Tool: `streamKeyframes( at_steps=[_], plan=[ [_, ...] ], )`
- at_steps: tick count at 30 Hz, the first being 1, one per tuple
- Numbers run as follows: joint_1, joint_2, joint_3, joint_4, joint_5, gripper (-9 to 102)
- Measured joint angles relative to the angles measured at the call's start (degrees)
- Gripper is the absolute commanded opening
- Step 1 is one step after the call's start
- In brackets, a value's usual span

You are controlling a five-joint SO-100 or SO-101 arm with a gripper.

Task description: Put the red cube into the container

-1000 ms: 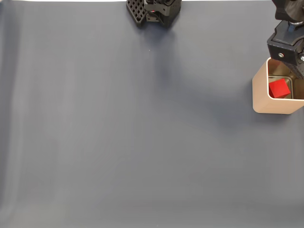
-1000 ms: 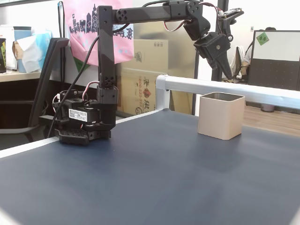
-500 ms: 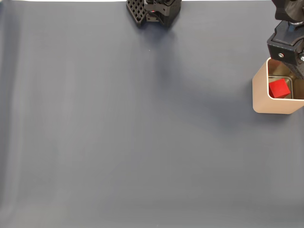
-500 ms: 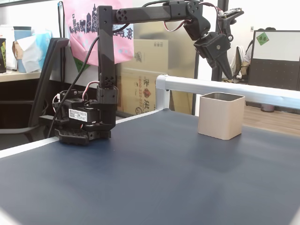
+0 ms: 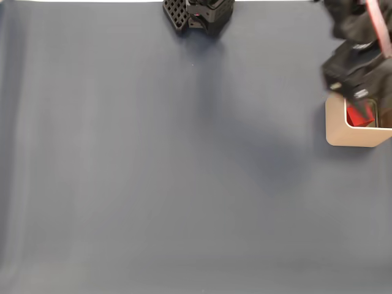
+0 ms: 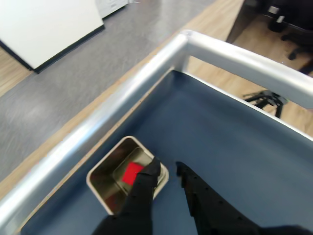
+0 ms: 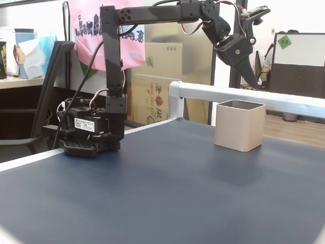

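A dark blue-grey table mat (image 5: 153, 184) carries the black jointed arm (image 7: 114, 76), its pincer (image 6: 167, 167) hanging almost shut and empty above the tall square pale-gold metal tin (image 7: 239, 125). The small bright red cube (image 6: 132, 173) lies on that tin's shiny floor.

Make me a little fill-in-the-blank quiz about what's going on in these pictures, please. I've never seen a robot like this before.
1. The red cube lies ____ the container.
2. The gripper hangs above the container, and its fingers hold ____.
3. The table's surface is covered in a dark ____ mat.
4. In a fixed view from the side, the arm's base stands to the ____ of the container.

Missing words: inside; nothing; blue; left
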Motion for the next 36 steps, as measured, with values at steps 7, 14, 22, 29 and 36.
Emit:
streamKeyframes(
  at_steps=[7, 14, 22, 29, 36],
  plan=[
    [18.7, 12.0, 13.2, -3.4, -2.2, 0],
    [37.8, 28.7, 35.9, -12.6, -7.4, 0],
    [44.6, 49.3, 64.2, -19.1, -9.8, 0],
    [44.6, 67.0, 81.9, -18.7, -10.9, 0],
    [42.8, 81.7, 89.8, -8.9, -11.0, 0]
  ],
)
